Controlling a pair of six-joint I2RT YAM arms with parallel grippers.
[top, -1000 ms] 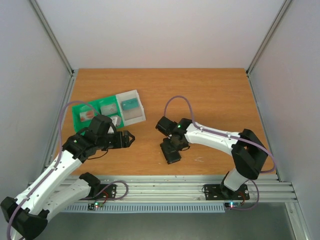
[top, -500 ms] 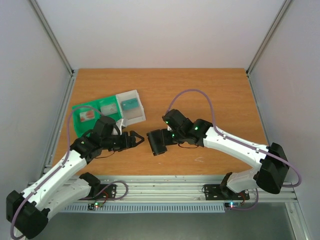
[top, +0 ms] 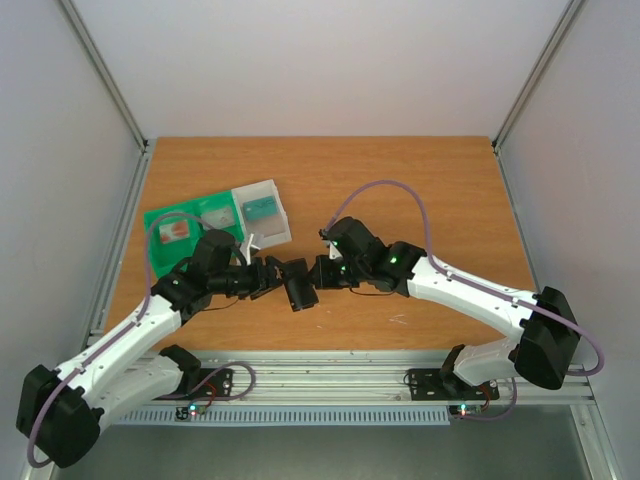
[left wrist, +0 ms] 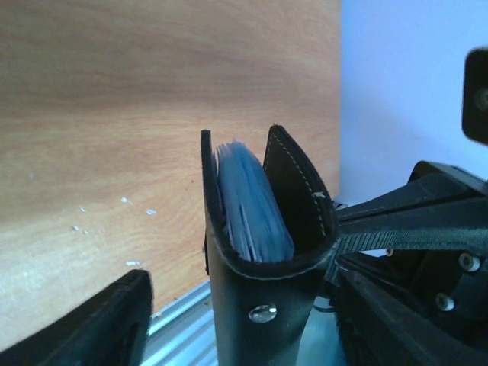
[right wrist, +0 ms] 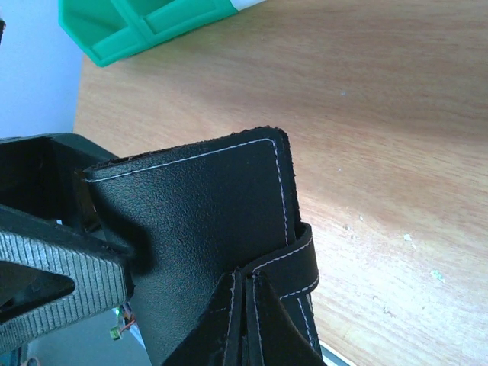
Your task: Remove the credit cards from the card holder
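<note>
Black card holder (top: pixel 298 288) sits mid-front over the wooden counter (top: pixel 420 190); right end effector (top: pixel 314 274) clamped on it, left end effector (top: pixel 272 279) spread wide beside it. Left wrist: pale blue credit cards (left wrist: pixel 252 206) stand inside the fold. Right wrist: closed tips pinch the leather.

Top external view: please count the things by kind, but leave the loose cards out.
Left arm, right arm: 2
Green tray: 1
Clear-white box: 1
Black card holder: 1
Total: 5
</note>
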